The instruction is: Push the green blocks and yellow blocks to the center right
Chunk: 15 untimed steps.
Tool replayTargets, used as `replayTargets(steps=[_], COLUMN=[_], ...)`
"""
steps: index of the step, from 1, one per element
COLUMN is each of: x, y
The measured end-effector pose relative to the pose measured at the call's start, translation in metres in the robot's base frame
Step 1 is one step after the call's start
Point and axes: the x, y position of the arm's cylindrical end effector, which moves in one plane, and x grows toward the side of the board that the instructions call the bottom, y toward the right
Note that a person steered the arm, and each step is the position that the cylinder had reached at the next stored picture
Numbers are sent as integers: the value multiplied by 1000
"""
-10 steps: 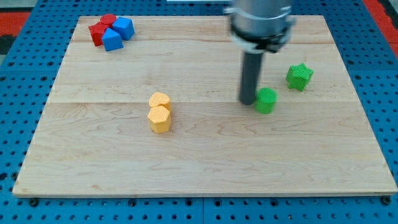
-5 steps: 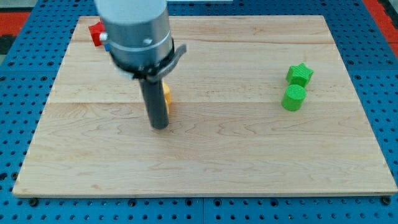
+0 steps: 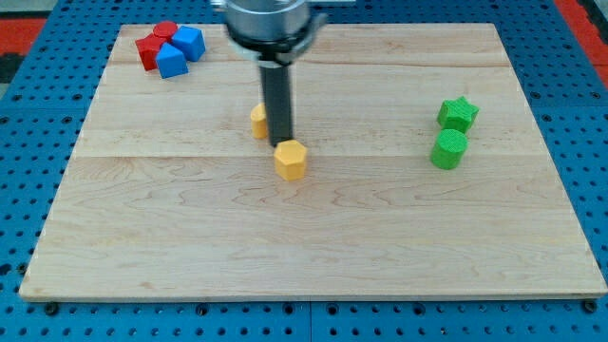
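My tip (image 3: 281, 142) rests just above a yellow hexagonal block (image 3: 291, 160), touching its upper edge near the board's middle. A second yellow block (image 3: 257, 121) sits at the rod's left, partly hidden by it. At the view's right a green star block (image 3: 457, 114) stands right above a green cylinder block (image 3: 448, 149), the two touching.
Red blocks (image 3: 151, 46) and blue blocks (image 3: 180, 51) cluster at the wooden board's (image 3: 142, 237) top left corner. A blue pegboard surrounds the board.
The rod moved from the green cylinder leftward past the yellow pair, then back right. The green cylinder now sits under the star. The yellow blocks have been pushed right and apart.
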Motion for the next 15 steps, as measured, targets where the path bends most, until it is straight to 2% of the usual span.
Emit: replayTargets(steps=[2, 3, 4, 5, 6, 7, 8, 9, 10, 11, 12, 13, 14, 15], x=[-10, -47, -47, -47, -12, -4, -10, -21, 5, 48, 53, 21, 30, 22], y=[-79, -35, 71, 22, 2, 102, 156, 36, -39, -27, 38, 114, 62, 41])
